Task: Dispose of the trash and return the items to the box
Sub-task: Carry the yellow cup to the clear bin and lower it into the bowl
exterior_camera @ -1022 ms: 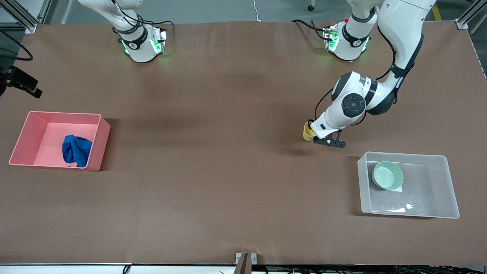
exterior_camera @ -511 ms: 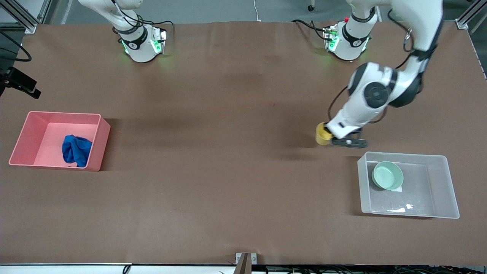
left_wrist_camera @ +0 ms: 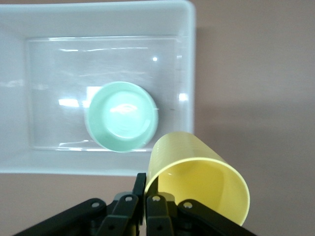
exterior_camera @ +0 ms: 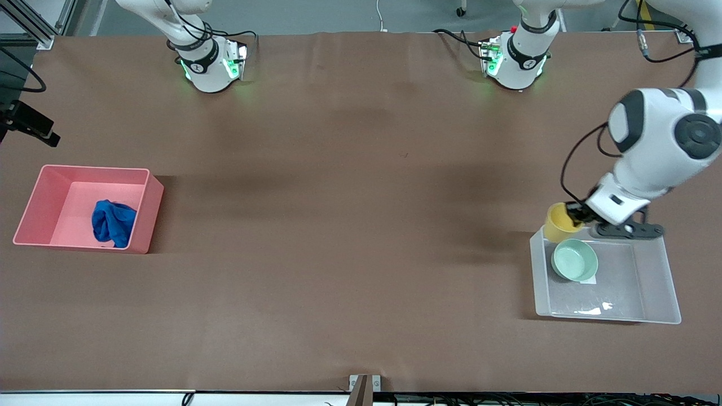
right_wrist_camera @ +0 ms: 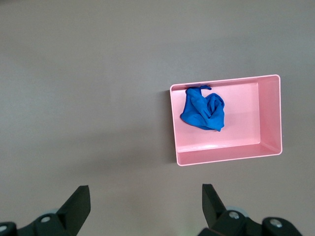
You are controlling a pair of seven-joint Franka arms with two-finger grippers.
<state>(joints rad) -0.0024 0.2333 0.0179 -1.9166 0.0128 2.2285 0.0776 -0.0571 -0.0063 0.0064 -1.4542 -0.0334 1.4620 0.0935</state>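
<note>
Yellow plastic cup (exterior_camera: 559, 222) hung tilted over the clear plastic tub's (exterior_camera: 657, 282) corner, gripped by the left hand (exterior_camera: 576, 217); right hand (right_wrist_camera: 145, 206) waited, fingers spread.

The cup (left_wrist_camera: 197, 182) is looking like smooth yellow plastic, and the bowl (left_wrist_camera: 122, 116) is shining a bit. The box (exterior_camera: 657, 307) is looking like clear, glossy plastic. The cloth (right_wrist_camera: 203, 109) is looking soft and crumpled in the smooth pink bin (right_wrist_camera: 226, 155), and the table (exterior_camera: 338, 225) is looking dull brown.
</note>
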